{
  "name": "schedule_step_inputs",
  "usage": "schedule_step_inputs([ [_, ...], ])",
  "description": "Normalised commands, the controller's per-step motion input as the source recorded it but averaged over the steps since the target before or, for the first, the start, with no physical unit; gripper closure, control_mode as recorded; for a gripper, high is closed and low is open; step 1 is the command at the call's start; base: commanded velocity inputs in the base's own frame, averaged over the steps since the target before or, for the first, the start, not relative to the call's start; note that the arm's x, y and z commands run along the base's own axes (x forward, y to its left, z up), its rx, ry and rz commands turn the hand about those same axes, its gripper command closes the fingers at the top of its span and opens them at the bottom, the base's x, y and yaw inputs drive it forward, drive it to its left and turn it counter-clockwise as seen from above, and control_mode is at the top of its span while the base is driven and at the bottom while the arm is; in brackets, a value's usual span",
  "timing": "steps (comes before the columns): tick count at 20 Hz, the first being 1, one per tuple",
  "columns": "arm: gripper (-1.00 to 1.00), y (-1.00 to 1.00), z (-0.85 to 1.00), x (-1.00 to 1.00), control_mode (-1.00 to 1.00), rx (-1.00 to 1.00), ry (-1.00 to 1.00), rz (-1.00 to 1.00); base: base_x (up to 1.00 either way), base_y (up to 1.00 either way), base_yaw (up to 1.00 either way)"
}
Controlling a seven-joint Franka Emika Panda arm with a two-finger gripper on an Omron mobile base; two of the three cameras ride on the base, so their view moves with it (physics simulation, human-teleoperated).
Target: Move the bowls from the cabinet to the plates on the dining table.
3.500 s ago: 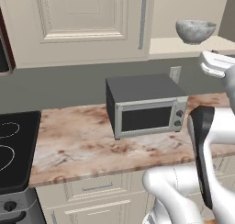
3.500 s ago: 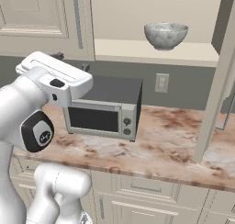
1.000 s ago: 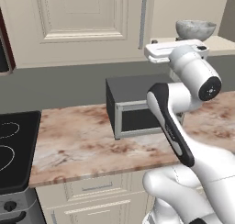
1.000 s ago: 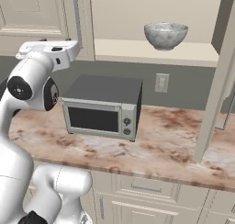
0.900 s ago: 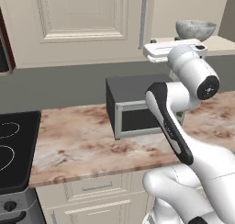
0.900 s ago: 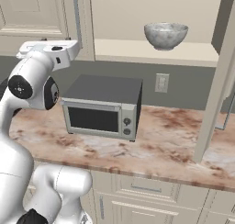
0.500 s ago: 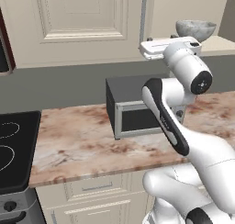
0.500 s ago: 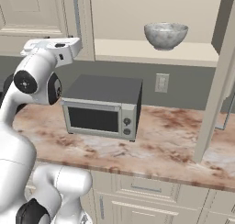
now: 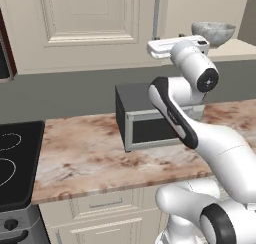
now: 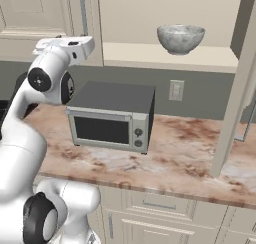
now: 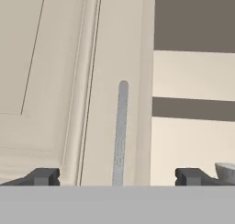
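A white robot arm raises its gripper [image 11: 117,176] to the cream wall cabinet [image 9: 90,28] in a rendered kitchen, its two dark fingertips [image 11: 43,176] spread wide apart and holding nothing. In the hand view the fingers straddle the closed door's long silver bar handle [image 11: 120,133], which runs vertically between them; whether they touch the door cannot be told. To the right of that door the cabinet stands open, and one grey-white stone-look bowl [image 10: 180,38] sits upright on its pale lower shelf [image 10: 165,57], well to the right of the hand; a sliver of its rim [image 11: 226,170] shows just beside the right fingertip in the hand view. In the left base view the same bowl [image 9: 213,32] rests on the shelf just beyond the hand's flat white body. The cabinet's opened door [image 10: 237,88] hangs edge-on at the right of the right base view. Below, a grey toaster oven stands on the brown-veined marble counter [image 10: 175,158], with a black cooktop [image 9: 15,168] at the counter's far left end.
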Motion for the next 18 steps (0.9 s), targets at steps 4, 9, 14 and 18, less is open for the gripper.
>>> schedule_step_inputs([
  [4,-1.00,0.00,0.00,0.50,-1.00,0.00,0.00,0.00,0.00,0.00,0.00],
  [9,-1.00,0.00,0.00,0.48,-1.00,-0.01,0.00,0.00,0.00,0.00,0.00],
  [14,-1.00,0.00,0.00,0.42,-1.00,-0.02,0.00,0.00,0.00,0.00,0.00],
  [18,-1.00,0.00,0.00,0.39,-1.00,-0.01,0.00,0.00,0.00,0.00,0.00],
])
